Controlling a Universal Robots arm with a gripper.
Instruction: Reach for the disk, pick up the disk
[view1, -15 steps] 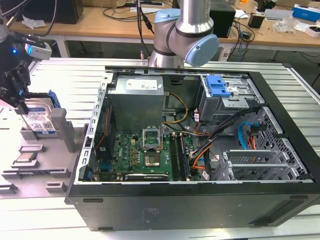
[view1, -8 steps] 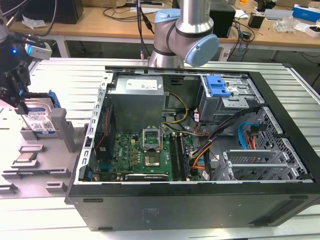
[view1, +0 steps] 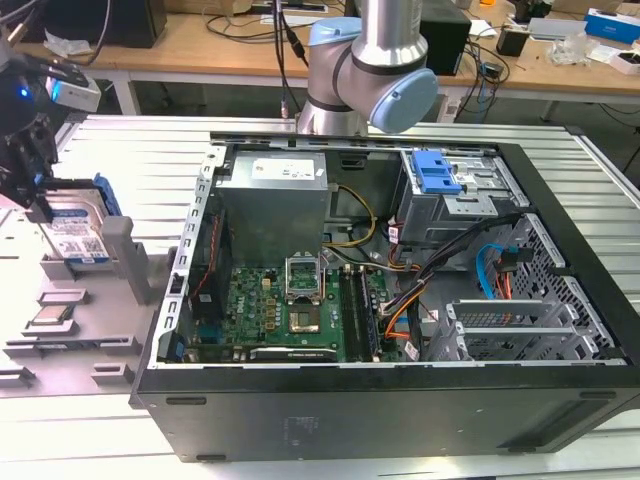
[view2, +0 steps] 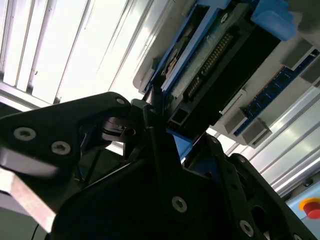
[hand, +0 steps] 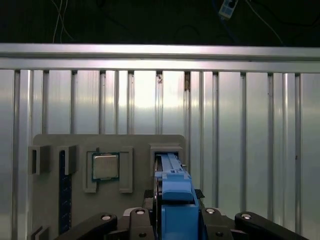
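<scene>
My gripper (view1: 38, 195) straddles the disk (view1: 78, 228), which stands on edge in the grey holder (view1: 125, 255) at the exterior view's left. It is clamped. Open ribbed counter (hand: 240, 125) runs beyond the holder's edge. The first wrist view shows a processor chip (hand: 105, 166) beside the slot, and the second wrist view shows the disk's connector pins (view2: 212, 55).

Disk (view1: 78, 232): near edge hidden behind gripper (view1: 42, 205). Gripper: cut off by the exterior view's left edge.
</scene>
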